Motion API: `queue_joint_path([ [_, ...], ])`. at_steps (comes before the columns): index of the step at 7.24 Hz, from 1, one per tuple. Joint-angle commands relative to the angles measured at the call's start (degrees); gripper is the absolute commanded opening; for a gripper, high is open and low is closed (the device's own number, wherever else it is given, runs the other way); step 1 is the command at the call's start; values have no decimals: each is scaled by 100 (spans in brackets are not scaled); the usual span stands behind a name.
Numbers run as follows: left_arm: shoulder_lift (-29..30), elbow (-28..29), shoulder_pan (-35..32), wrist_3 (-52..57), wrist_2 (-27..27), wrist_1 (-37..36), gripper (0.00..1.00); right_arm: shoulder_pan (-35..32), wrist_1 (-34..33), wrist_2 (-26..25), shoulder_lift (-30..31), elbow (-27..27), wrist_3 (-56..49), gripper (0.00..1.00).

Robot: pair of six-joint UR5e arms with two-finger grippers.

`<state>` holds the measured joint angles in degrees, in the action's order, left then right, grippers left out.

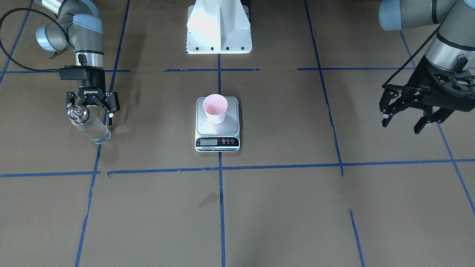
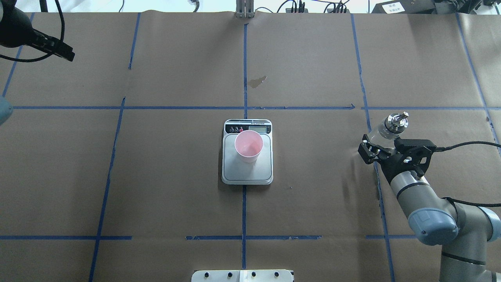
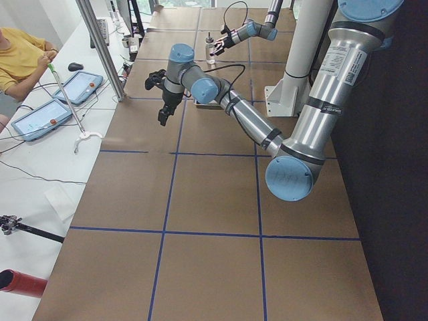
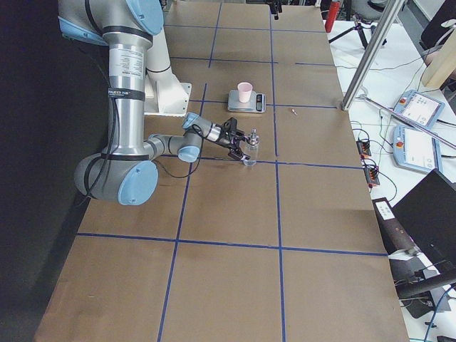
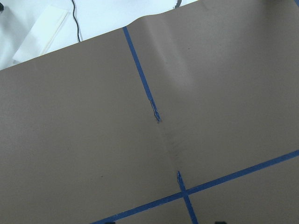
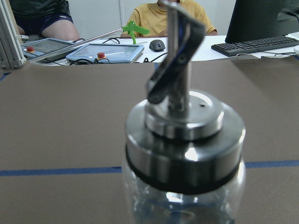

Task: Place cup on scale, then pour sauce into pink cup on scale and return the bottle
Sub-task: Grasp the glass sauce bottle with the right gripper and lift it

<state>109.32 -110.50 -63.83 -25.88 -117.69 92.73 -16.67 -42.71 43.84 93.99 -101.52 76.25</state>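
Observation:
The pale pink cup (image 1: 215, 107) stands upright on the steel platform of the scale (image 1: 217, 128) at the table's middle; both also show in the overhead view, the cup (image 2: 248, 145) on the scale (image 2: 247, 172). The clear glass bottle (image 1: 89, 126) with its silver pourer cap stands upright at the robot's right side and holds clear liquid. My right gripper (image 1: 91, 111) is open, its fingers spread on either side of the bottle's top without clamping it. The right wrist view shows the cap (image 6: 184, 135) very close. My left gripper (image 1: 402, 126) is open, empty and raised.
The table is brown paper with a blue tape grid. A dark stain (image 1: 208, 198) lies on the operators' side of the scale. The white robot base (image 1: 219, 29) stands behind the scale. Operators, tablets and a keyboard sit past the far table edge (image 6: 107, 51).

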Motion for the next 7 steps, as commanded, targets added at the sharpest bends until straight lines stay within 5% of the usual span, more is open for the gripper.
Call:
queue_joint_path([
  [1, 10, 3, 2, -40, 0, 0, 77, -11, 8, 2, -39, 114, -101, 99],
  [5, 10, 3, -6, -58, 0, 0, 77, -125, 8, 2, -48, 272, -154, 95],
  [7, 10, 3, -6, -58, 0, 0, 77, -134, 17, 10, -161, 273, -198, 53],
])
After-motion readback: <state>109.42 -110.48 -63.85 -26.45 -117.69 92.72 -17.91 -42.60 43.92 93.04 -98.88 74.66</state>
